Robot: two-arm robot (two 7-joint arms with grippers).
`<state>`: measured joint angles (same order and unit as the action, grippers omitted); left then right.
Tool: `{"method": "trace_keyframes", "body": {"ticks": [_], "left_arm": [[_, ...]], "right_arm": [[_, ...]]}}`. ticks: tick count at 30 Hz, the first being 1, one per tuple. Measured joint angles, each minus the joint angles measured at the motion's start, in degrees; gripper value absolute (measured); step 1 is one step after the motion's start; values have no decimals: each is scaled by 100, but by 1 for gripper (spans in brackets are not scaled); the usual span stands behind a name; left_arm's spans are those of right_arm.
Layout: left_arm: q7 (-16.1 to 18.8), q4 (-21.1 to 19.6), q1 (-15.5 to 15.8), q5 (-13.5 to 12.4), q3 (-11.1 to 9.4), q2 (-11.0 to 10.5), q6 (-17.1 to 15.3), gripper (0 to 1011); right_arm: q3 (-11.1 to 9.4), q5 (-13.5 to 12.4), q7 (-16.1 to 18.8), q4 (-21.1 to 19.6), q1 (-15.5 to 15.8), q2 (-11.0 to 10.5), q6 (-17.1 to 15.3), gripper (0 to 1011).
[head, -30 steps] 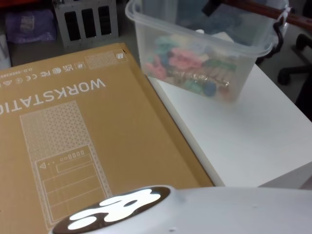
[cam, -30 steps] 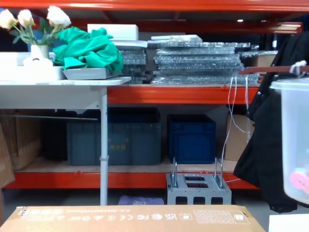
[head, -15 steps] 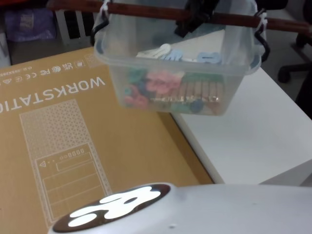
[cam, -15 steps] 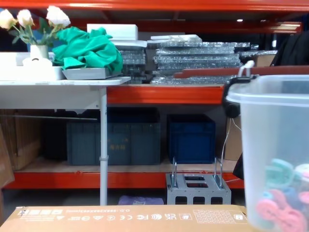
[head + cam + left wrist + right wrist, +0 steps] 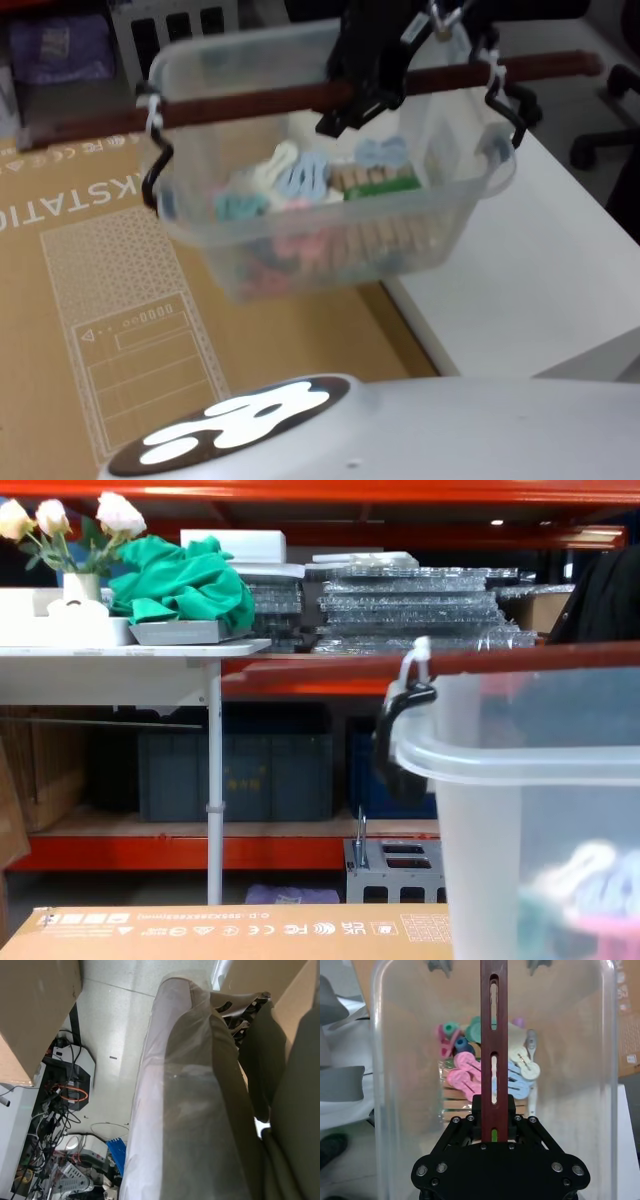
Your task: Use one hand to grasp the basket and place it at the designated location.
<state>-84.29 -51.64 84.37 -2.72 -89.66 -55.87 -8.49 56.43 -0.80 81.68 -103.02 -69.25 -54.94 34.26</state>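
Right gripper (image 5: 352,95) is clamped shut on the dark red handle (image 5: 240,103) of the basket (image 5: 330,235). In the right wrist view the gripper (image 5: 494,1130) pinches the bar near mid-span. The basket hangs clear, above the right edge of the cardboard box (image 5: 110,330), tilted slightly. Coloured clips (image 5: 467,1072) lie heaped in its bottom.

What changed: 1 s ago the basket already hung over the white surface (image 5: 545,270) right of the box. 0.5 s ago it was at the box's far right corner. Now it is nearer me and more over the box, and it looms bigger in the chest view (image 5: 540,780).

My read: grasp and lift are done, carry is under way, and only set-down is left. I see no marked drop spot, so I am guessing it is on the box. Left gripper (image 5: 272,1085) is parked low beside the box.
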Motion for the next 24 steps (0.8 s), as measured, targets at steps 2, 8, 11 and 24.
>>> {"method": "trace_keyframes", "body": {"ticks": [2,8,11,24], "left_arm": [[0,0,0,1,0,0,0,0],[0,-1,0,1,0,0,0,0],[0,-2,0,1,0,0,0,0],[0,-1,0,1,0,0,0,0]], "right_arm": [[53,-6,0,-50,-2,46,103,233],[244,39,-7,-276,10,200,386,233],[316,106,-43,-375,40,267,487,233],[609,623,-492,-635,315,574,590,233]]}}
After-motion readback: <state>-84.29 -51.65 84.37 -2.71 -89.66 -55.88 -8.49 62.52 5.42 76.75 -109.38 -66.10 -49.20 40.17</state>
